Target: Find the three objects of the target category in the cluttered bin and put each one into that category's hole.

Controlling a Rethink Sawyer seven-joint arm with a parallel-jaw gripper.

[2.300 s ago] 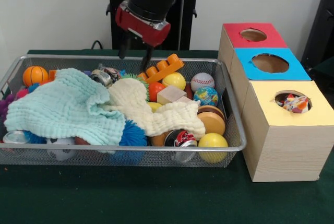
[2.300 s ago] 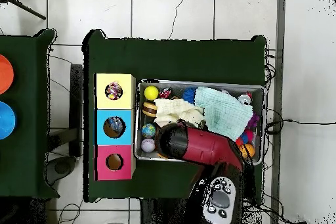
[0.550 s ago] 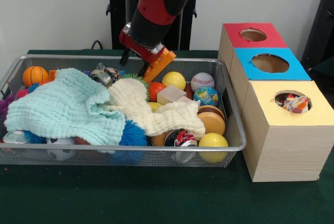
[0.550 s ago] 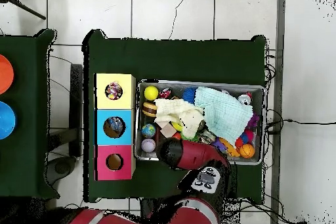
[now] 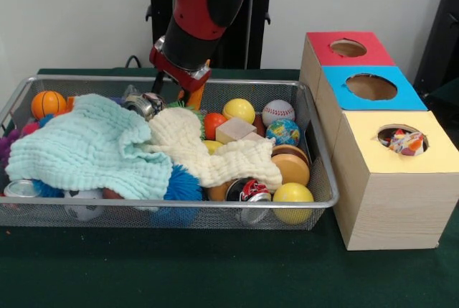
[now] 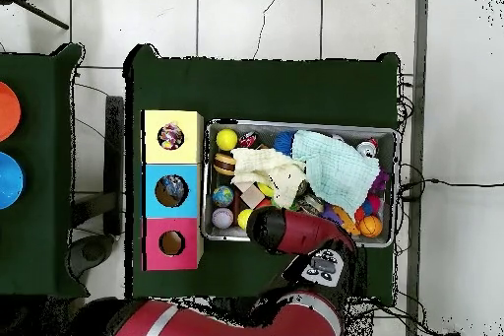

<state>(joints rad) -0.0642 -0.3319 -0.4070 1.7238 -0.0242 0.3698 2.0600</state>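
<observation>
The wire mesh bin (image 5: 215, 204) is full of toys and shows from above as well (image 6: 300, 123). My gripper (image 5: 176, 91) is down at the bin's back rim, with part of an orange toy block (image 5: 194, 98) showing right beside it. In the overhead view my red arm (image 6: 285, 232) hides the gripper. One printed cloth ball (image 5: 405, 142) sits in the round hole of the yellow-topped box (image 5: 437, 159); it also shows from above (image 6: 171, 136). No other printed cloth ball shows in the bin. A mint towel (image 5: 86, 146) and a cream towel (image 5: 208, 156) cover much of the clutter.
The blue-topped box (image 5: 401, 100) and red-topped box (image 5: 376, 53) stand behind the yellow one. In the bin lie a baseball (image 5: 277, 112), a globe ball (image 5: 283, 133), yellow balls (image 5: 292, 194), a small basketball (image 5: 48, 103), a wooden cube (image 5: 234, 131), cans and spiky balls.
My gripper has gone down to the bin's back and moved left along it. The orange block, first lying right of it, tilted and shifted left with it and is now mostly hidden.
</observation>
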